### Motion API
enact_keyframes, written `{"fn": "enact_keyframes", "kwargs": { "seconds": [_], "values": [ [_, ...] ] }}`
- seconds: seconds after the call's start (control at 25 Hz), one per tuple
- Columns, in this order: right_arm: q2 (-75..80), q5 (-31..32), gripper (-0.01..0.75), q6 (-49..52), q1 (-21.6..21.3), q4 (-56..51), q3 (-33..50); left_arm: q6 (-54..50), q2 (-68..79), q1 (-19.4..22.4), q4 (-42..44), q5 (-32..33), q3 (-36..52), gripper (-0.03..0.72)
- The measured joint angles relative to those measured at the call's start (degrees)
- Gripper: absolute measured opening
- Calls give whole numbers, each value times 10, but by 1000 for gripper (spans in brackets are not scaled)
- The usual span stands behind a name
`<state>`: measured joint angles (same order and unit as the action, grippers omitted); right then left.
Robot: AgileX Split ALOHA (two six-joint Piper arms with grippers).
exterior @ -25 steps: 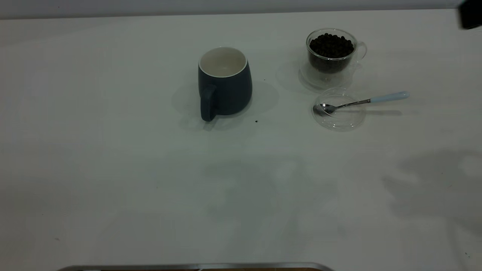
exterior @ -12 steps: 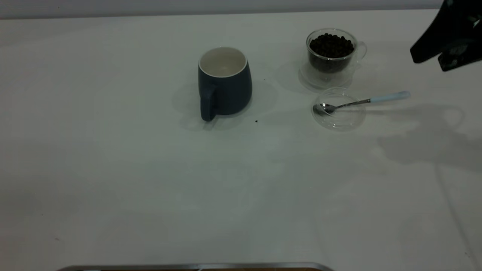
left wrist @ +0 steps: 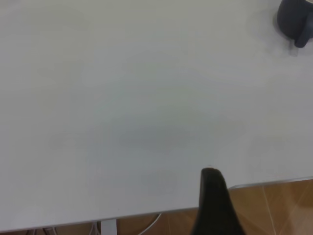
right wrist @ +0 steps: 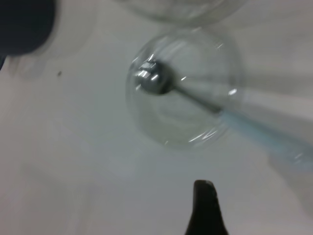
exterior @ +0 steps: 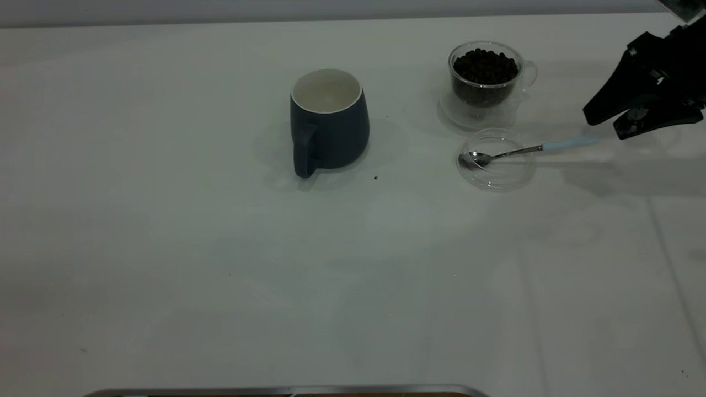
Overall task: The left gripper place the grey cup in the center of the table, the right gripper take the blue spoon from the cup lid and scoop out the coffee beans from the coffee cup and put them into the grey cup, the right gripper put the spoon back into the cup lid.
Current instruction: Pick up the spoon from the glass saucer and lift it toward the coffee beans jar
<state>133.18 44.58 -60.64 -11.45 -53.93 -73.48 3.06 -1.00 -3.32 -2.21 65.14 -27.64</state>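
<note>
The grey cup [exterior: 329, 120] stands upright near the middle of the counter [exterior: 165, 248], handle toward the camera, white inside showing and apparently no beans in it yet; the first step looks done. The left claw [left wrist: 212, 203] is out of the exterior view, and in its own wrist view only one dark finger shows over the counter's edge, with the grey cup far off, so it reads as parked; whether it is spread or closed cannot be told.

Taking the grey cup as landmark, the coffee cup [exterior: 485, 82] sits well to its right and slightly farther back, heaped with coffee beans [exterior: 485, 66]. The cup lid [exterior: 496, 160] lies just in front of the coffee cup, level with the grey cup's base. The blue spoon [exterior: 529, 149] rests with its bowl inside the lid and its pale handle propped over the rim, pointing away from the grey cup. That tilt probably leaves the handle end raised and open for a pinch.

The right claw [exterior: 606, 121] hovers just beyond the handle tip, farther right again, its two pointed fingers parted and grasping nothing. It is aimed toward the handle, so the step in hand appears to be the approach to pick up the spoon.
</note>
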Motion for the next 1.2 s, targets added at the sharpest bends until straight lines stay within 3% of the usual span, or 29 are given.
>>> {"fn": "enact_keyframes", "kwargs": {
  "seconds": [0.2,0.6,1.2],
  "values": [
    [45,31,592,3,-20,1,-48,0,0,0,0,0,0,566],
    [101,62,592,4,-20,1,-110,1,0,0,0,0,0,566],
    [119,78,592,-6,-18,-32,-117,1,0,0,0,0,0,566]
  ]
}}
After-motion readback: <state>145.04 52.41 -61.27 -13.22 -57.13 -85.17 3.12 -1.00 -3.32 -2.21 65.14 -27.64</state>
